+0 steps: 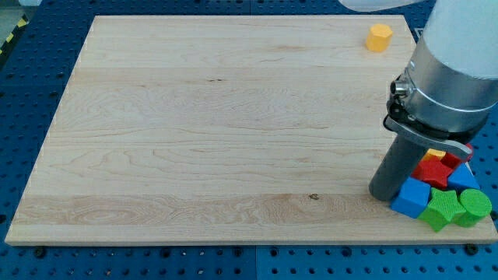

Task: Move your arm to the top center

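Observation:
My dark rod comes down at the view's right and its tip rests on the wooden board near the bottom right corner. It stands just left of a cluster of blocks: a blue cube, a red star, a yellow block partly hidden behind the rod, a blue block, a green star and a green cylinder. The tip touches or nearly touches the blue cube. A lone yellow hexagonal block sits near the top right.
The arm's grey body hangs over the board's right edge and hides part of it. A blue perforated table surrounds the board.

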Tool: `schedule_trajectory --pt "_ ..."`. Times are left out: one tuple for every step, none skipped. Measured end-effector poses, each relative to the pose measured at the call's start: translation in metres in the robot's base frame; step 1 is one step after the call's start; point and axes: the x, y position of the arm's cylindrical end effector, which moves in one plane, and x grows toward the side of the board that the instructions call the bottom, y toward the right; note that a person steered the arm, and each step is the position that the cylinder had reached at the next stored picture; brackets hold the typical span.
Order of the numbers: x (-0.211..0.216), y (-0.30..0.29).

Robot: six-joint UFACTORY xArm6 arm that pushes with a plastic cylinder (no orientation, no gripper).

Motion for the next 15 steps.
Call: schedule_trajectory --pt "0.000 0.000" --pt "-0.001 0.000" --pt "-0.019 -0.017" --pt "-0.079 -0.062" --pt "-0.103 -0.065" --pt "-0.108 -0.065" --pt "-0.108 -0.067" --pt "-0.141 -0.106" --pt "-0.183 -0.129" --pt "-0.207 -0.138" --pt "-0.247 -0.152" --pt "-0.263 -0.152" --pt "-0.263 -0.152" --pt "-0.276 -0.165" --pt "-0.327 -0.188"
